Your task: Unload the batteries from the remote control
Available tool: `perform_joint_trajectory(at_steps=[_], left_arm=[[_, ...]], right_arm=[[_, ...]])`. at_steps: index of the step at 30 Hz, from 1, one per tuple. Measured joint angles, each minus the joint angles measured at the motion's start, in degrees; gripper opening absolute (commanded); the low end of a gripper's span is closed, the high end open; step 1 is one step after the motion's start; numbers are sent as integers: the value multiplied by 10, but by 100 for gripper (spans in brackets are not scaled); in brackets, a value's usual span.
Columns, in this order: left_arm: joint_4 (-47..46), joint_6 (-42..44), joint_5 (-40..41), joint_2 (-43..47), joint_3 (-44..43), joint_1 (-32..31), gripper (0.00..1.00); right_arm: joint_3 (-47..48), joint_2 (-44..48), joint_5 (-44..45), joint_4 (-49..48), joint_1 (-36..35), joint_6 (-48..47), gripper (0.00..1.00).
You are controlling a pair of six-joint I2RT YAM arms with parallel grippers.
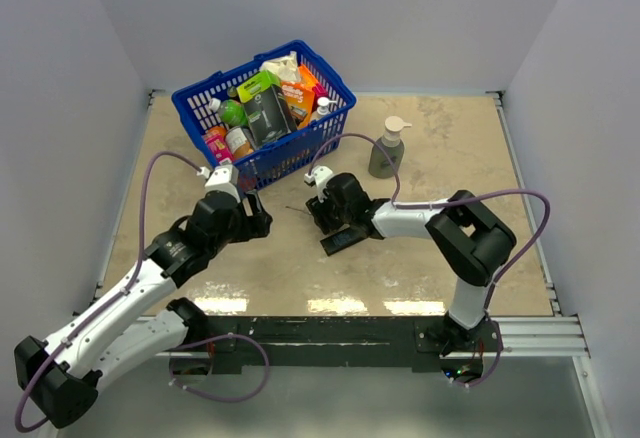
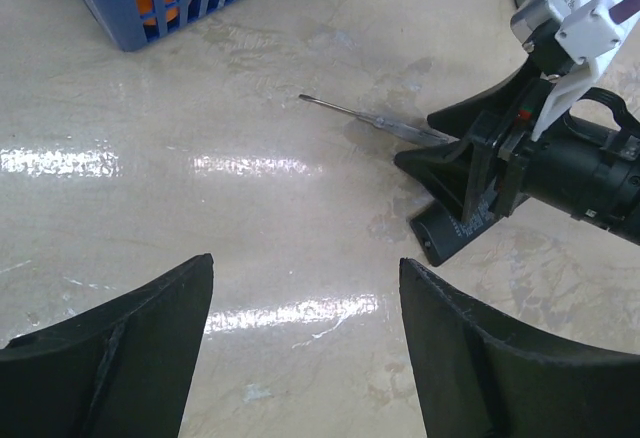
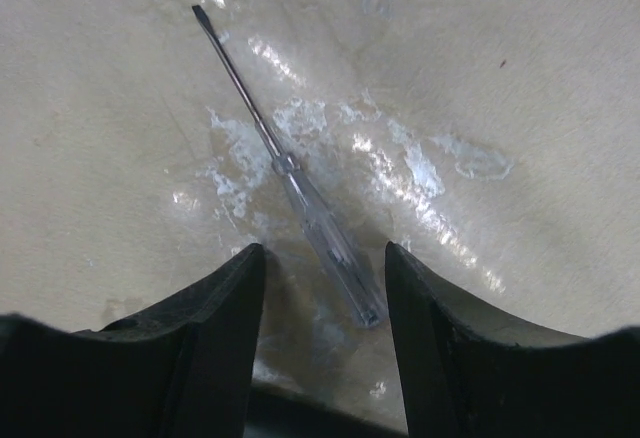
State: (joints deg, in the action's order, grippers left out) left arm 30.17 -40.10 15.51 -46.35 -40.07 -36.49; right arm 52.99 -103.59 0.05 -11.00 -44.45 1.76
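Hazards, entered first. Basket (image 1: 285,156), blue, laden, at the far-left part of the desk (image 1: 440,138): it stands close beyond the left tool (image 2: 305,260), so a wide swing of that arm could strike it. Remote control (image 2: 445,238), black bar, lying near mid-desk toward the near edge, partly under the right tool (image 3: 322,253). It is gripped by nothing, and it is judged liable to be nudged or to skid once prised. Left tool: jaws wide apart, empty, held well above bare desk. Right tool: jaws apart, set astride the clear handle of the screwdriver (image 3: 300,193), with no contact discernible. A closure off-centre is judged likely to roll or pivot the thin round handle away. Batteries: none seen in any view. They are presumed seated in the remote, and as small round cells they may be expected to roll off once freed. Surroundings follow. Walls (image 1: 350,18), plain pale, enclosing three sides. Desk surface: beige, marbled, glossy, marked with lamp glare and smears, and judged slippery. Soap bottle (image 1: 386,153), toward the far edge, well apart from both tools.
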Motion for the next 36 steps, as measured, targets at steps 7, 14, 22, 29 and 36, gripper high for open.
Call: perform_joint_trajectory(at_steps=[7, 14, 22, 29, 36], left_arm=[[-7, 8, -1, 13, 6, 0, 78], [-33, 59, -9, 38, 19, 0, 77], [-93, 141, -49, 47, 24, 0, 73], [-199, 317, -143, 60, 47, 0, 61], [-242, 545, -188, 17, 62, -26, 62]], right_arm=[[12, -12, 4, 9, 0, -25, 41], [14, -13, 5, 11, -1, -38, 12], [3, 13, 3, 38, -1, -40, 0], [24, 125, -44, 137, 0, -41, 0], [83, 169, -114, 219, 0, -16, 0]])
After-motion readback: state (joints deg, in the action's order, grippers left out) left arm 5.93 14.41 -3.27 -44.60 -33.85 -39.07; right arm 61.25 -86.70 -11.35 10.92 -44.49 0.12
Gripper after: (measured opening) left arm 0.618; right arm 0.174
